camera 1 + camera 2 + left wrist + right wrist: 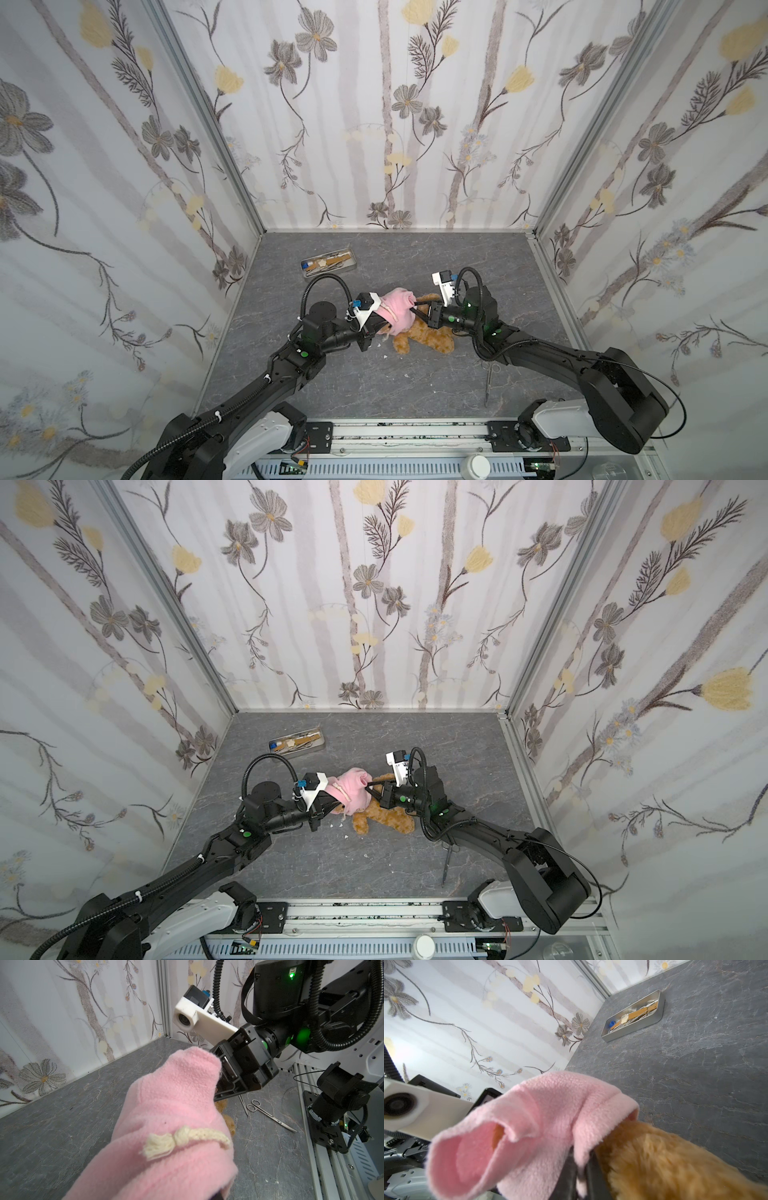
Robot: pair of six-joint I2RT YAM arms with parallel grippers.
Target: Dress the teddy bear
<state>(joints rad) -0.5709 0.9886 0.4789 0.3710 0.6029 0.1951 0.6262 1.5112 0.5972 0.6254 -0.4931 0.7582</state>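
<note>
Fleece hides most of the bear [432,338], which lies mid-table [374,386] between the two arms: in both top views the pink shirt [395,309] covers its head and upper body, and only golden legs and one limb behind the shirt show. The right gripper [581,1180] is clamped on a fold of the shirt's edge, its dark fingers [593,1176] blurred and cut off by the frame, with bear fur just beside them. The left gripper [376,322] is closed, but the shirt drapes over it and what it pinches cannot be made out; its wrist view is mostly fleece and a cream drawstring. Scissors [489,380] lie partly under the right arm. A metal tray [328,262] sits well apart near the back-left corner, its contents too small to name.
</note>
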